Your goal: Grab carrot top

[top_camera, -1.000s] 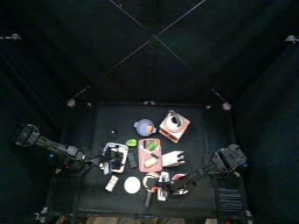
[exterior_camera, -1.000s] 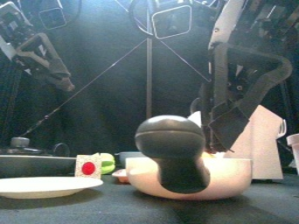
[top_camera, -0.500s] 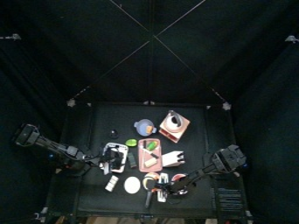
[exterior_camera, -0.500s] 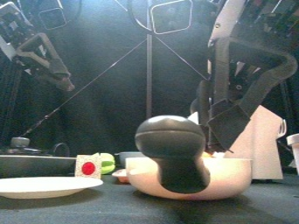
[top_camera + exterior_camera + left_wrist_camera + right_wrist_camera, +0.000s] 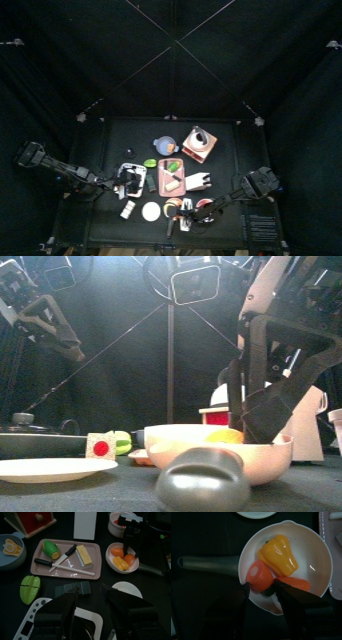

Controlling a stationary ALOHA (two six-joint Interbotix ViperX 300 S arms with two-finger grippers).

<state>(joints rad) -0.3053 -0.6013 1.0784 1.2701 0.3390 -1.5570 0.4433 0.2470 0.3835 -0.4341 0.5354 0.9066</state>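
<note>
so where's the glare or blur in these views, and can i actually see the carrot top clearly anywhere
Front view: bright lamps glare from above, and the pan handle near the lens is a soft out-of-focus blob. Top view: dim, the table small, pieces hard to tell apart. Right wrist view: evenly lit, the carrot top sharp in the white pan, just ahead of the open right gripper, whose own jaws show only as dark shapes.

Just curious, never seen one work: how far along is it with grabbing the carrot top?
Done: the right gripper hangs open over the bowl, at the carrot top. In hand: nothing yet. Left: close and lift. The left gripper waits aside.
</note>
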